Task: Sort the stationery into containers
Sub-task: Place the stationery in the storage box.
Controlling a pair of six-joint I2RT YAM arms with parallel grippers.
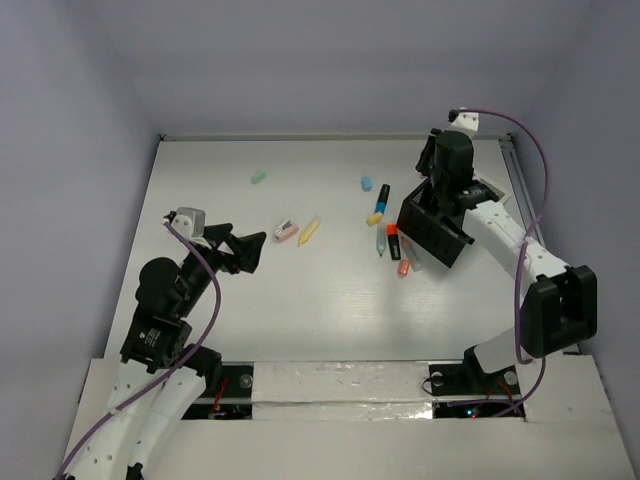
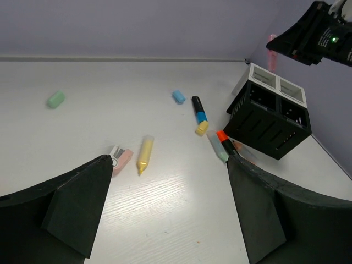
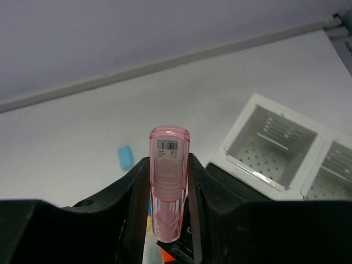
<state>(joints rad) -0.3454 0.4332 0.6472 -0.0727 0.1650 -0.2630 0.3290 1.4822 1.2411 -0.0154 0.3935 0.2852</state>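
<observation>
Top external view is showing the counter (image 1: 330,310) carrying a black box (image 1: 432,230) at two o'clock, with a white tray (image 3: 236,127) joined to it. The right hand (image 3: 169,170) is hovering above the box, clamping an upright pink pen (image 3: 169,148). The left hand (image 2: 168,187) is hanging at nine o'clock, spread wide. A yellow marker (image 2: 145,153), mint eraser (image 2: 55,99) and blue eraser (image 2: 178,97) are lying loose toward twelve o'clock.

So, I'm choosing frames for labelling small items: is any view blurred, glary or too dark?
Top external: even soft light, faint shadows, stationery small but crisp. Left wrist: table sharp with mild sheen; the left gripper is a dark, featureless mass. Right wrist: pink marker sharp, label visible; white tray bright, not blown out.
</observation>
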